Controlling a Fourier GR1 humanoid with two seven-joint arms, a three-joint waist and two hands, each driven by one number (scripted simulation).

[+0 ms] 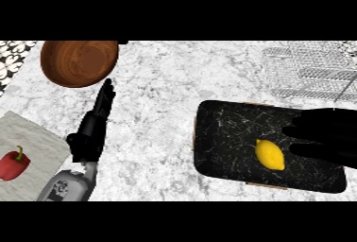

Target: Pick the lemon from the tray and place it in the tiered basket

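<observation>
A yellow lemon [270, 154] lies on the black marbled tray [230, 137] at the right of the counter. My right hand [329, 136] hovers over the tray's right side, its fingers stretched toward the lemon and ending just right of it, apart from it. The wire tiered basket [310, 68] stands at the far right, beyond the tray. My left hand [94, 125] rests open at the left, fingers pointing away from me toward the wooden bowl.
A brown wooden bowl [78, 62] sits at the far left. A red bell pepper [14, 164] lies on a pale marble board [38, 142] at the lower left. Marble counter spreads between the left arm and the tray.
</observation>
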